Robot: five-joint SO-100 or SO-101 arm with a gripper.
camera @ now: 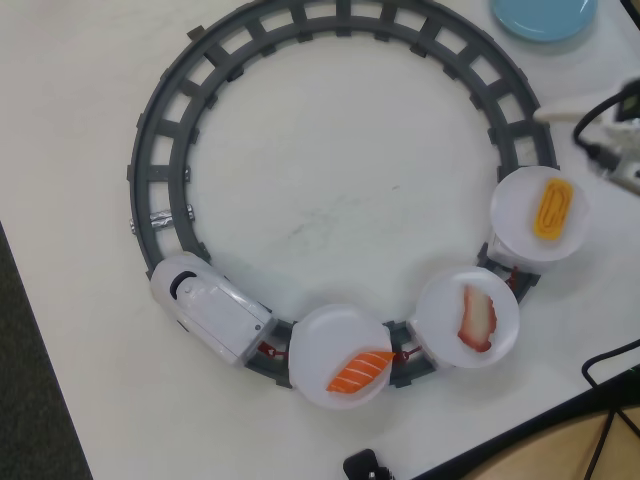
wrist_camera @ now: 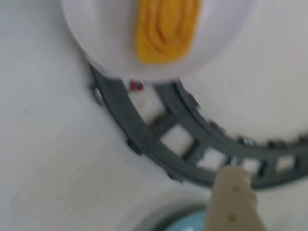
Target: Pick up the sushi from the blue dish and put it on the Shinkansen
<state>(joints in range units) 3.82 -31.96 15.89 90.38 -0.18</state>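
The yellow sushi (camera: 553,207) lies on the round white plate (camera: 520,215) of the last car, at the right of the ring in the overhead view. In the wrist view the sushi (wrist_camera: 166,29) shows blurred at the top, on that plate (wrist_camera: 96,43). The white Shinkansen (camera: 205,305) stands at the lower left of the track. The blue dish (camera: 545,15) sits empty at the top right, and its rim shows in the wrist view (wrist_camera: 190,222). My gripper (camera: 585,125) hovers right of the track, apart from the sushi and empty. Only one beige finger (wrist_camera: 233,202) shows, with nothing against it.
The grey ring track (camera: 160,130) lies on the white table. The two other plates carry an orange salmon piece (camera: 360,370) and a pink-red and white piece (camera: 478,318). Black cables (camera: 610,360) run at the right edge, and the table edge cuts across the lower right.
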